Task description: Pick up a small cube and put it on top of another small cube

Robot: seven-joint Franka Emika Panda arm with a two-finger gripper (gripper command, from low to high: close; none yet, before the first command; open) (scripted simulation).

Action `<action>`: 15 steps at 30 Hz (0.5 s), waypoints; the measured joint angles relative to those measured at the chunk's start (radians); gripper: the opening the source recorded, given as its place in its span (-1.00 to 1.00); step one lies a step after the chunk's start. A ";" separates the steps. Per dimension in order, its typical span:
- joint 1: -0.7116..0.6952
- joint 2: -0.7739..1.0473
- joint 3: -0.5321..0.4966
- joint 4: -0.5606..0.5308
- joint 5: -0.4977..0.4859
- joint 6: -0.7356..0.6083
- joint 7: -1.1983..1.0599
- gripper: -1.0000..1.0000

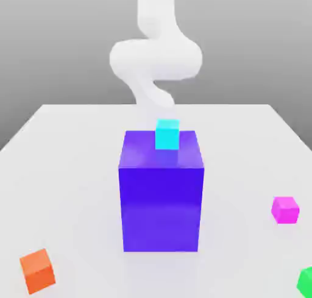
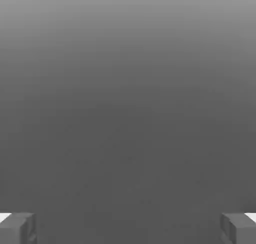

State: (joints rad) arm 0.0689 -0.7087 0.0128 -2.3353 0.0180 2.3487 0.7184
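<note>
- The small bright magenta cube (image 1: 285,209) sits flat on the white bench (image 1: 73,169), toward the exterior view's right and on the near side, well apart from everything else.
- It looks rigid, with flat faces and crisp edges, and from its size I judge it light; a smooth finish suggests it could slip if pinched off-centre.
- The best hold is likely across two opposite side faces, at mid-height, with the claw coming straight down so the cube stays level for stacking.
- A green cube (image 1: 306,281), cut off by the frame edge, lies nearer on the right, close enough to mind on the approach.
- The large glossy purple block (image 1: 161,193) stands in the middle of the bench, with a small cyan cube (image 1: 167,134) resting on its top face.
- A small orange cube (image 1: 38,270) lies near and to the exterior view's left, well apart from the magenta one.
- The white arm (image 1: 155,56) rises at the far side, behind the purple block.
- The claw (image 2: 128,228) is spread wide with nothing between its grey fingers (image 2: 17,228), looking out at plain grey background.
</note>
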 joint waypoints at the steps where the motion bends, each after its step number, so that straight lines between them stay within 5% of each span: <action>1: 0.031 0.039 0.006 -0.015 0.007 0.021 -0.035 0.00; 15: 0.372 0.548 0.157 -0.213 0.043 0.294 -0.445 0.00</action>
State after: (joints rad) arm 0.4404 -0.1606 0.1698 -2.5480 0.0614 2.6429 0.2735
